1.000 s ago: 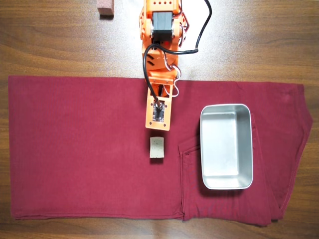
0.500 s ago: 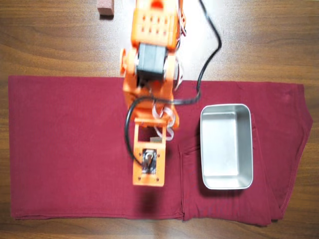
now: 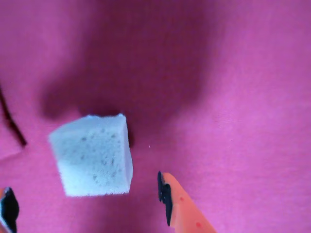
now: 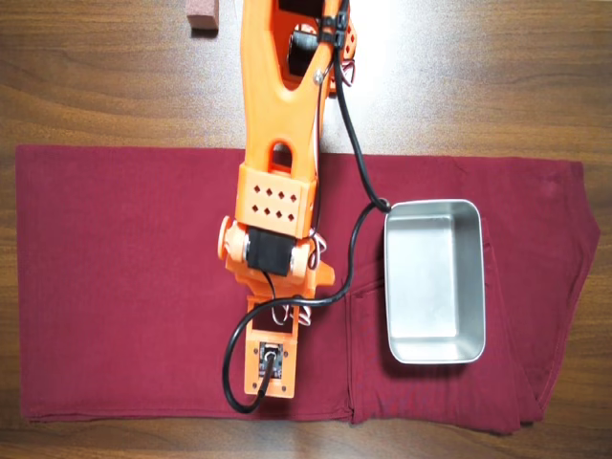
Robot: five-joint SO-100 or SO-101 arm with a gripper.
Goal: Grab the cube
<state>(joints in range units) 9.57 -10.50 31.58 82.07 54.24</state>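
In the wrist view the cube [image 3: 92, 154] is a small pale speckled spongy block lying on the dark red cloth [image 3: 233, 97]. My gripper [image 3: 87, 196] is open, with one orange fingertip [image 3: 167, 194] at the bottom right of the cube and the other fingertip [image 3: 7, 208] at the bottom left corner. The cube lies just ahead of the gap between them, touching neither. In the overhead view the orange arm [image 4: 277, 191] reaches down over the cloth and hides both the cube and the gripper.
A metal tray [image 4: 435, 356] stands on the cloth [image 4: 115, 287] to the right of the arm in the overhead view. A reddish-brown block [image 4: 202, 15] lies on the wooden table [image 4: 96, 76] at the top left. A black cable [image 4: 349, 124] runs along the arm.
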